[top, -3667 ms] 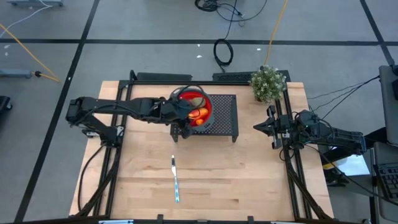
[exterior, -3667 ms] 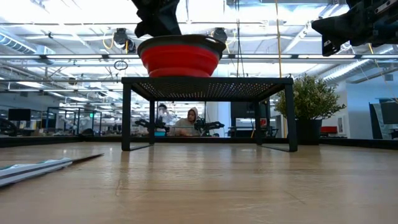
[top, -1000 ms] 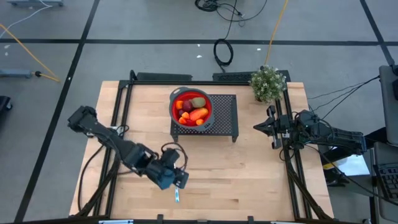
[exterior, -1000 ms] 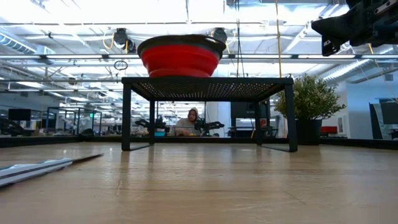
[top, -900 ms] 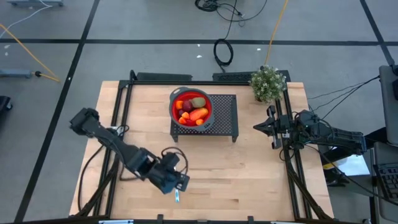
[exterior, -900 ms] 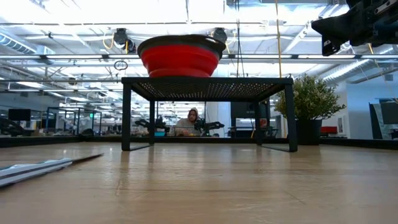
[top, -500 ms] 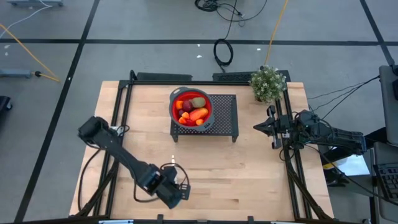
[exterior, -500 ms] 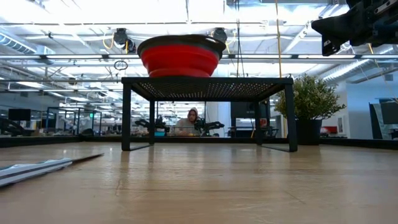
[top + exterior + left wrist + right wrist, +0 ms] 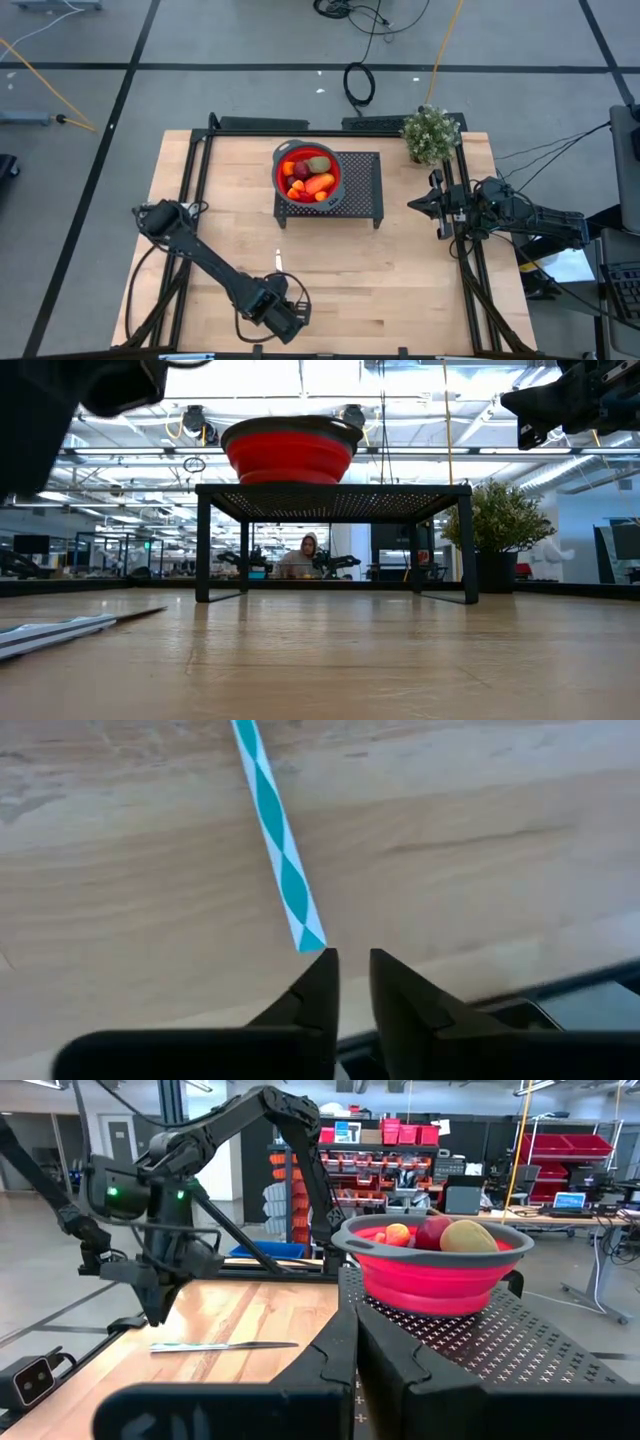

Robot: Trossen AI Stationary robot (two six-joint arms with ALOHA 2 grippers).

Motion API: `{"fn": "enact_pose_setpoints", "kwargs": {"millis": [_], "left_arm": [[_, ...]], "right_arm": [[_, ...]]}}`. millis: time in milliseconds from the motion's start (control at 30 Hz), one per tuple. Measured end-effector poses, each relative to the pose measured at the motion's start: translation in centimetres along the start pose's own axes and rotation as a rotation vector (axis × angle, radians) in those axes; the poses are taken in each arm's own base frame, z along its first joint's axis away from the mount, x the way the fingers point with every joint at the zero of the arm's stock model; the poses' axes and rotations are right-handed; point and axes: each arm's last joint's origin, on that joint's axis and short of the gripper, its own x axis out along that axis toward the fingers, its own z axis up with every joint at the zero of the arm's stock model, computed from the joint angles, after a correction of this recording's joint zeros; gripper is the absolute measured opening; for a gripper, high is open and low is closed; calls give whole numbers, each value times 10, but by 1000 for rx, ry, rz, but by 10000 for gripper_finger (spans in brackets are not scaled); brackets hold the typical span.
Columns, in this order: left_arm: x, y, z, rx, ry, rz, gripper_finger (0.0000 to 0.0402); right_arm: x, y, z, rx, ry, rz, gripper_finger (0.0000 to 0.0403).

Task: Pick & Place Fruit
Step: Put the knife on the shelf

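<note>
The fruit [image 9: 311, 175] lies in a round red bowl [image 9: 281, 177] that stands on a black perforated stand [image 9: 360, 190] at the table's far middle; the right wrist view shows the fruit [image 9: 440, 1234] above the rim. My left gripper [image 9: 352, 960] hangs near the table's near edge, pointing steeply down, open by a narrow gap. Its fingertips are just beyond the handle end of a knife [image 9: 275, 840]. From above, the arm [image 9: 283, 312] hides that end. My right gripper [image 9: 355, 1325] waits shut at the table's right edge [image 9: 415, 203].
The knife's blade [image 9: 279, 262] points toward the stand; it lies flat on the wood [image 9: 225, 1346]. A potted plant [image 9: 431, 133] stands at the far right corner. A person [image 9: 305, 555] sits in the room behind the table.
My left gripper has gone toward the table's near edge and down, from the bowl to the knife's handle end, and its wrist has rolled. The fruit, the bowl and the knife have stayed where they were.
</note>
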Motion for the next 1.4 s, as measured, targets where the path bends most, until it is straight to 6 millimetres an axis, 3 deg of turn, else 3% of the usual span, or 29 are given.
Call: {"fn": "enact_pose_setpoints", "kwargs": {"millis": [167, 467, 700, 1000, 1400], "left_arm": [[14, 1, 0, -43, -11, 25, 113], [18, 1, 0, -44, -20, 34, 235], [28, 2, 1, -19, -38, 49, 286], [49, 6, 1, -20, -42, 100, 270], [52, 9, 3, -42, -28, 142, 166]], "right_arm": [[0, 0, 0, 0, 0, 0, 0], [0, 0, 0, 0, 0, 0, 0], [0, 0, 0, 0, 0, 0, 0], [0, 0, 0, 0, 0, 0, 0], [0, 0, 0, 0, 0, 0, 0]]}}
